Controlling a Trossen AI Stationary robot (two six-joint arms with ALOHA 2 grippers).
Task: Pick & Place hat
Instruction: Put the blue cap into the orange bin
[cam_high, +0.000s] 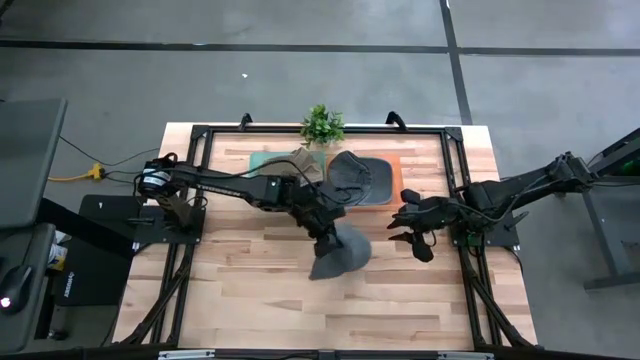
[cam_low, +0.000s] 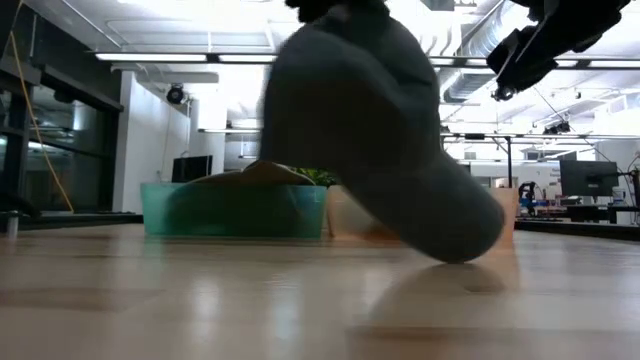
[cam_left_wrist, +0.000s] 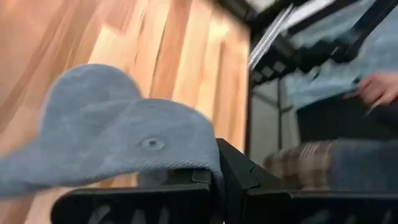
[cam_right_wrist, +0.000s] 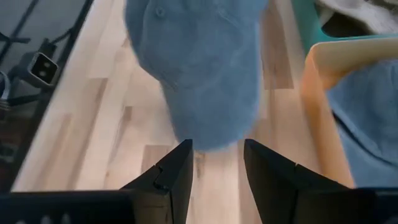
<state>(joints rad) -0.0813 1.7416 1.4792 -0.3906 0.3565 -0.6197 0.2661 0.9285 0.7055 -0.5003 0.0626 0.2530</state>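
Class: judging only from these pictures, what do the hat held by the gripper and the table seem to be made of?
Hat: soft grey-blue woven cloth, probably cotton or denim, matte; it drapes, and a stitched eyelet shows. Table: light wood, apparently joined strips, smooth with slight sheen; grain and plank seams show.

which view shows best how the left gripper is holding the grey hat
The left wrist view: the left gripper clamps the grey hat at its edge. The high view shows the hat hanging from that arm; the low and right wrist views show only the hat.
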